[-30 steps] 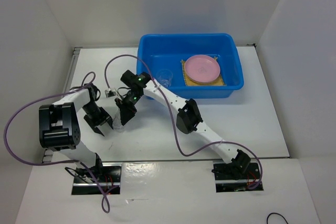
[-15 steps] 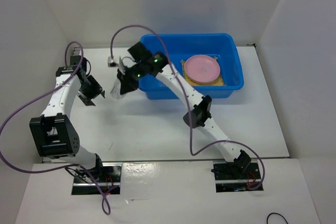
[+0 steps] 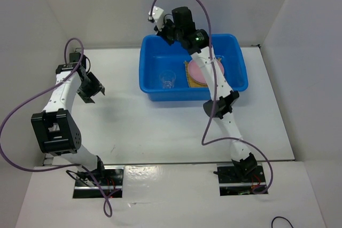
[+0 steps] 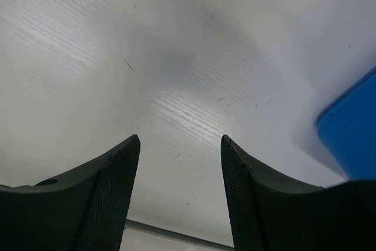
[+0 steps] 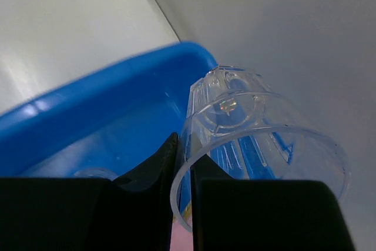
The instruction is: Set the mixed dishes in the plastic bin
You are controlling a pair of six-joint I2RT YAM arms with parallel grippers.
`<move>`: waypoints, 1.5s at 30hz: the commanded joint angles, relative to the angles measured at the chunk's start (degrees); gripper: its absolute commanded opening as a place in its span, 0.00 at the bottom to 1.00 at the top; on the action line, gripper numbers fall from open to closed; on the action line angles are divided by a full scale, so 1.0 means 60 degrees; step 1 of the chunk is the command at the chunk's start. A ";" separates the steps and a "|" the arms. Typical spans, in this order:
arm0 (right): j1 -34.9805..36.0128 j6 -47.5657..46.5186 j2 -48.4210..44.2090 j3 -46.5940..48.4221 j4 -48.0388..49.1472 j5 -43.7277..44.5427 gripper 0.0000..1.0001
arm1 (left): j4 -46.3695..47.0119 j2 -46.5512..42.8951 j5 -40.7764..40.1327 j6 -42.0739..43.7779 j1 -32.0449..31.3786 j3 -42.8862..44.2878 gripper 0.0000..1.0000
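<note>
Since a second ago the right claw [image 5: 183, 145] has swung from the white counter [image 3: 160, 126] to above the large bright blue plastic bin [image 3: 235, 86], pinching a small clear glass cup [image 5: 258, 139] by its rim. Inside lie a round pink plate [image 3: 195, 70] on a square woven bamboo mat [image 3: 187, 76] and a second clear glass cup [image 3: 168, 80]. The left claw [image 4: 179, 145] hangs spread and empty. Releasing this cup seems all that remains.

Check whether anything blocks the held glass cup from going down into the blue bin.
Nothing visible does. The right gripper holds the glass cup over the bin's far left corner, where the floor looks bare. The other cup stands nearer the front wall and the pink plate lies further right.
</note>
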 commanded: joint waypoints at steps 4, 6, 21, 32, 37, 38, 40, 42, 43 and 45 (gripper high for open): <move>-0.0584 -0.0570 0.1438 -0.0858 0.1004 0.0787 0.00 | 0.0174 0.0119 0.0183 0.0316 0.0033 0.0423 0.65; -0.0686 -0.0482 0.2079 -0.0435 0.0902 0.0786 0.00 | 0.0174 0.0119 0.0183 0.0316 0.0033 0.0423 0.65; -0.1171 -0.0482 0.3256 -0.0037 0.0228 0.0185 0.19 | 0.0086 0.0031 0.0285 0.0316 0.0033 0.0027 0.67; -0.1259 -0.0469 0.3256 -0.0037 0.0140 -0.0123 0.28 | 0.0262 0.0207 0.0578 0.0110 -0.0054 0.0130 0.69; -0.1347 -0.0337 0.2877 -0.0037 0.0359 -0.0224 0.43 | 0.0174 0.0207 0.0578 -0.0080 -0.0143 0.0393 0.70; -0.1347 -0.0220 0.2759 -0.0037 0.0461 -0.0225 0.52 | 0.0174 0.0207 0.0491 -0.0080 -0.0143 0.0394 0.70; -0.1521 0.0189 0.2423 -0.0037 0.0621 -0.0225 0.87 | 0.0174 0.0119 0.0402 -0.0080 -0.0143 0.0481 0.70; -0.1624 0.1184 0.1735 -0.0037 0.0813 -0.0021 0.99 | 0.0304 -0.0085 0.0256 0.0080 -0.0143 0.0656 0.71; -0.1784 0.1637 0.1471 -0.0037 0.0813 -0.0020 0.99 | 0.0480 -0.0086 0.0256 0.0183 -0.0143 0.0657 0.73; -0.1961 0.2705 0.0639 -0.0037 0.0015 -0.0412 0.99 | 0.0700 -0.0377 0.0577 0.0534 -0.0143 0.0745 0.80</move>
